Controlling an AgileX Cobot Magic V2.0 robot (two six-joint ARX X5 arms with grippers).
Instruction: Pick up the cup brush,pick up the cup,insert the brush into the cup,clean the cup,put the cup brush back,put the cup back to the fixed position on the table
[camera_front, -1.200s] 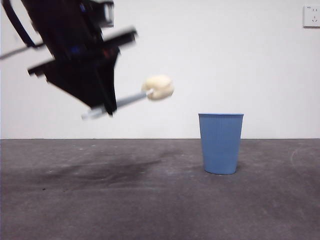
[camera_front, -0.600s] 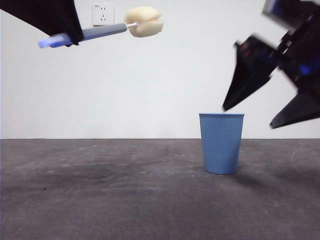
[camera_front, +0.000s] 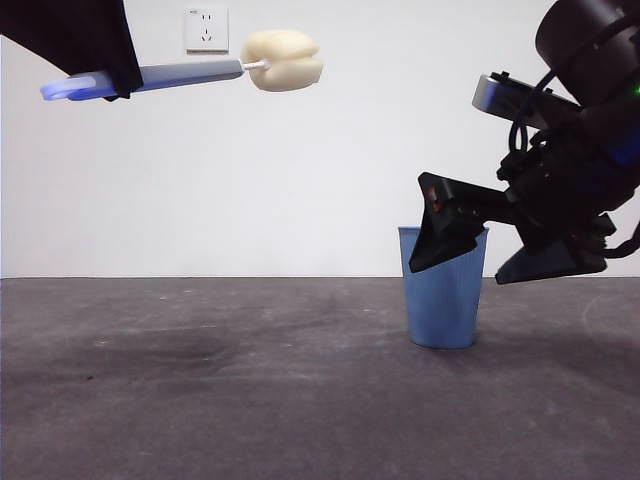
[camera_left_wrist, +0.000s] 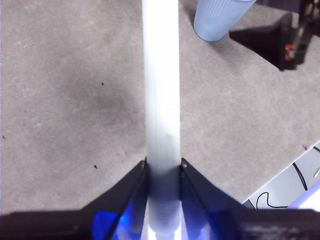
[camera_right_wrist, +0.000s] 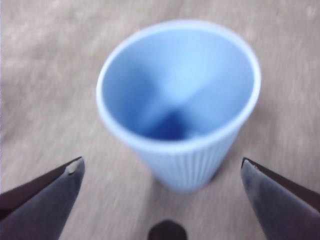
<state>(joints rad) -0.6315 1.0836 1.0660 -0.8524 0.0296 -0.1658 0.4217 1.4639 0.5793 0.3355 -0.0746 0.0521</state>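
Observation:
The blue ribbed cup (camera_front: 441, 303) stands upright on the dark grey table (camera_front: 250, 400), right of centre. My left gripper (camera_front: 105, 78) is high at the top left, shut on the grey handle of the cup brush (camera_front: 190, 72), held level with its cream sponge head (camera_front: 283, 59) pointing right. In the left wrist view the handle (camera_left_wrist: 161, 95) runs between the gripper (camera_left_wrist: 163, 167). My right gripper (camera_front: 470, 240) is open, coming in from the right at the cup's rim height. In the right wrist view the cup (camera_right_wrist: 182, 105) sits between the wide-open gripper (camera_right_wrist: 162, 170), not touched.
A white wall with a socket (camera_front: 206, 29) stands behind the table. The left wrist view shows the cup (camera_left_wrist: 217, 19), the right gripper beside it, and the table's edge with cables (camera_left_wrist: 295, 180).
My left gripper lifted the brush from mid height to the top left and levelled it. My right gripper came in from the right and dropped down to the cup's rim.

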